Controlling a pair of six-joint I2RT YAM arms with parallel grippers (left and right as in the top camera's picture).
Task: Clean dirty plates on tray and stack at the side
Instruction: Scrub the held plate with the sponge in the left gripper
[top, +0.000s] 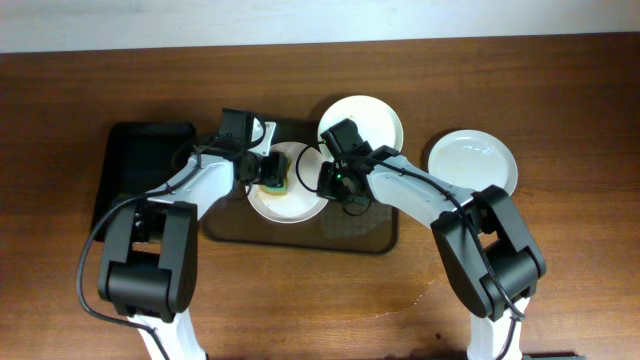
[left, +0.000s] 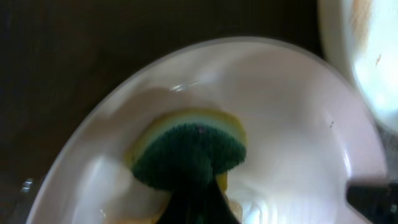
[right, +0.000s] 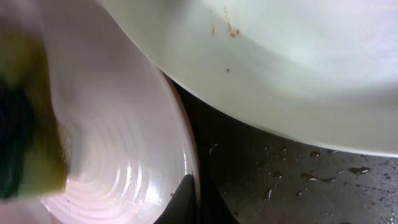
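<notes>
A white plate (top: 290, 203) lies in the brown tray (top: 300, 235). My left gripper (top: 262, 172) is shut on a green and yellow sponge (top: 273, 181), which presses on that plate. The left wrist view shows the sponge (left: 189, 152) on the plate (left: 292, 137). My right gripper (top: 335, 182) is shut on the plate's right rim. In the right wrist view its finger (right: 186, 199) lies over the rim of the plate (right: 124, 124). A second plate (top: 368, 118) with brown specks (right: 227, 29) rests at the tray's far right. A third plate (top: 472, 160) sits on the table to the right.
A smaller glossy black tray (top: 140, 170) lies left of the brown tray. The brown tray's floor (right: 311, 180) is wet with drops. The wooden table (top: 560, 270) extends to the right and front.
</notes>
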